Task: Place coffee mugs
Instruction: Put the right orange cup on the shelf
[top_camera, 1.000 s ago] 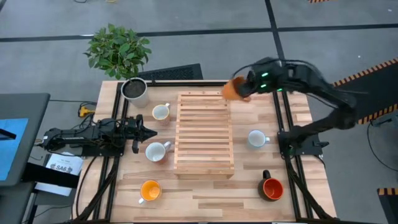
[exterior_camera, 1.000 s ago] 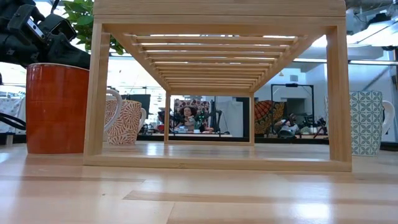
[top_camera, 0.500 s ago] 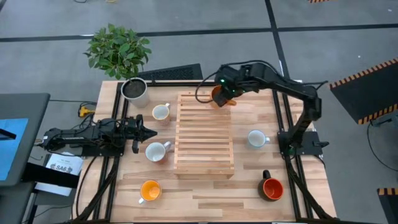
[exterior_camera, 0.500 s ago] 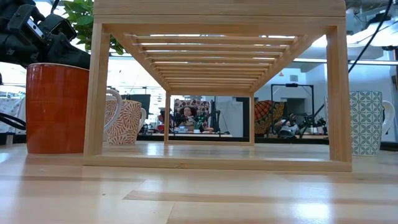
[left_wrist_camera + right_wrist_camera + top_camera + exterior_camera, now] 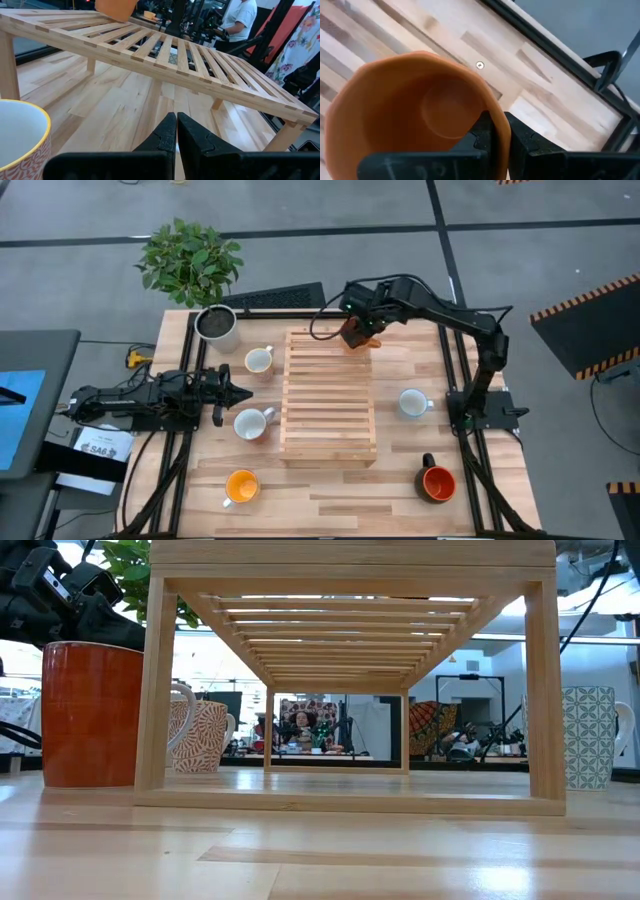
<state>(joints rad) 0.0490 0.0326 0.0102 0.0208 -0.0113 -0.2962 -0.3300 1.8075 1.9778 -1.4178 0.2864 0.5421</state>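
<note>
The right pincer (image 5: 358,332) reaches over the far right corner of the slatted wooden rack (image 5: 328,395) and holds the orange mug (image 5: 356,334) there, its fingers (image 5: 492,131) pinched on the mug's rim, one inside and one outside; from the left wrist view the mug's base (image 5: 116,8) sits at the rack's far slats, though whether it touches them cannot be told. The left pincer (image 5: 240,391) is held above the counter (image 5: 400,500) left of the rack, fingers (image 5: 165,134) closed together with nothing between them, between two pale mugs: a white mug (image 5: 258,360) on its far side and a patterned mug (image 5: 250,423) on its near side. A pale blue-patterned mug (image 5: 412,403) stands right of the rack, a red-orange mug with a black handle (image 5: 437,481) at the near right, and a yellow-orange mug (image 5: 241,486) at the near left. A grey-white pot (image 5: 216,323) with a dark inside stands at the far left corner, a leafy plant (image 5: 190,258) just beyond it.
</note>
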